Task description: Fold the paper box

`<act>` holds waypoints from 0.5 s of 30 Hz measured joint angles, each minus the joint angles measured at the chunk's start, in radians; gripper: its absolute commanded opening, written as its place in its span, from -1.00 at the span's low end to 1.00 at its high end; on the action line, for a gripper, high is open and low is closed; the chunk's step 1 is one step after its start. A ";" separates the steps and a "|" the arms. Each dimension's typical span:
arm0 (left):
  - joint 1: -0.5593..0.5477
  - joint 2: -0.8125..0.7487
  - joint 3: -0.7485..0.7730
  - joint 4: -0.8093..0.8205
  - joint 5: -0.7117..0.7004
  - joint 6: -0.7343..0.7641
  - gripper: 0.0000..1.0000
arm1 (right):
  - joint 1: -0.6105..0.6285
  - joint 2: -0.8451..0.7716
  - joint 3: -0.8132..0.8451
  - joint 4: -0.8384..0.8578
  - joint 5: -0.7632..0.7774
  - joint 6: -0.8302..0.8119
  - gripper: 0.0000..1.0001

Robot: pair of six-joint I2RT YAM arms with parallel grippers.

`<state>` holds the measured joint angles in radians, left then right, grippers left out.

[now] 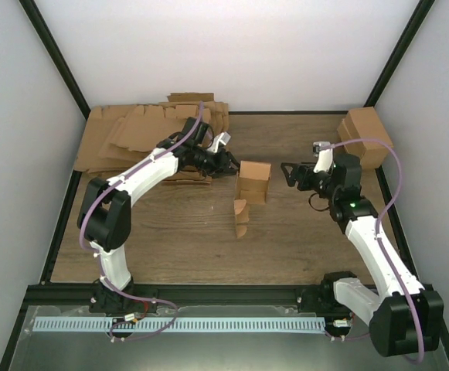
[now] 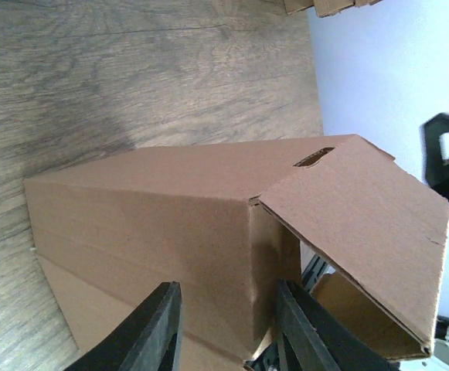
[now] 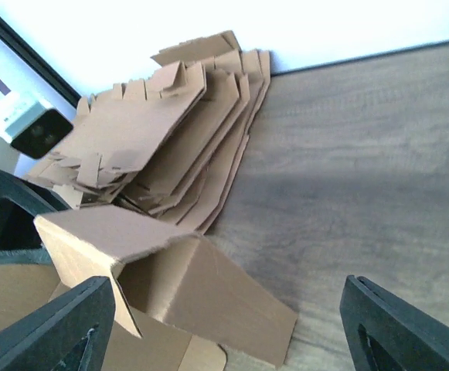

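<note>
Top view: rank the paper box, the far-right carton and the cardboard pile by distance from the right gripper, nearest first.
1. paper box, just left of the right gripper.
2. carton, back right corner.
3. cardboard pile, back left.

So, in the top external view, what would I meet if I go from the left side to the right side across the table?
pile of flat cardboard sheets → left tool → paper box → right tool → blocky brown carton
</note>
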<state>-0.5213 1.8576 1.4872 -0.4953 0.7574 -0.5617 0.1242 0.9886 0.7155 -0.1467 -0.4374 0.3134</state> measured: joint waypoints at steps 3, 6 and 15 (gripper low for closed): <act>0.000 0.000 0.002 -0.007 -0.014 0.007 -0.15 | 0.000 0.000 0.024 0.023 -0.005 -0.051 0.31; 0.004 -0.013 0.002 -0.021 -0.043 0.013 -0.06 | 0.023 0.010 0.049 0.072 -0.044 -0.136 0.34; 0.019 -0.122 0.002 -0.072 -0.142 0.033 0.12 | 0.195 0.188 0.235 -0.006 -0.056 -0.484 0.29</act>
<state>-0.5026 1.7359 1.4895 -0.5678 0.6159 -0.5289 0.3191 1.1763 0.9501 -0.1532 -0.4931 -0.1703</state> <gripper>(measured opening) 0.570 0.658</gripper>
